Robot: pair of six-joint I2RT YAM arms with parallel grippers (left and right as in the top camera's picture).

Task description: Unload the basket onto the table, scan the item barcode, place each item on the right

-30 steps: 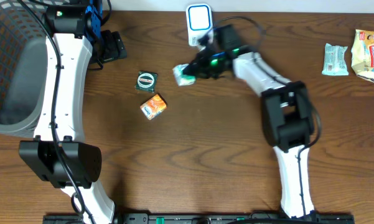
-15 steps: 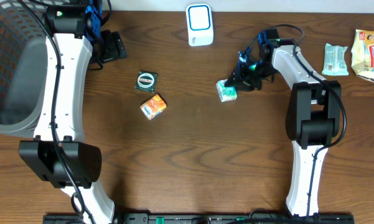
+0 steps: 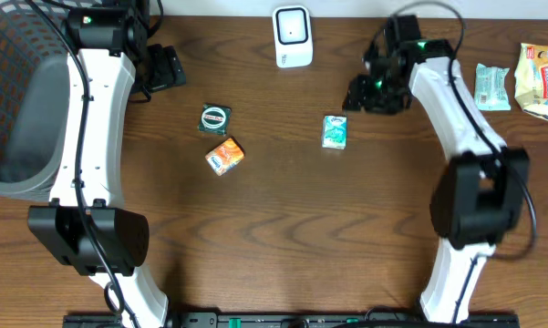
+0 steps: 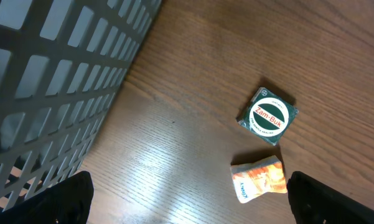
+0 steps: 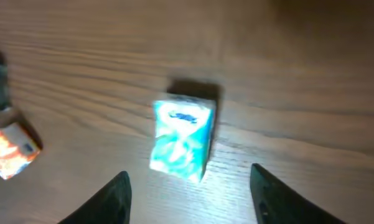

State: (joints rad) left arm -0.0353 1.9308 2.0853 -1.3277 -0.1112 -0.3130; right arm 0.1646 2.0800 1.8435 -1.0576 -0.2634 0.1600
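Right wrist view: only the dark tips of the right gripper show, cut off at the lower edge. They stand apart with nothing between them.

Just beyond lies the teal packet, flat on the wood-grain table and clear of both fingers. It is a glossy, soft-edged rectangle. The print is blurred and no barcode is legible.

Left wrist view: the left gripper is cropped to two tips in the bottom corners, spread wide and empty. Beyond are a crinkled orange packet, then a green Zam-Buk tin. A grey lattice basket is cut off at the left.

Overhead: a white, rounded scanner stands at the far edge, well apart from the teal packet.
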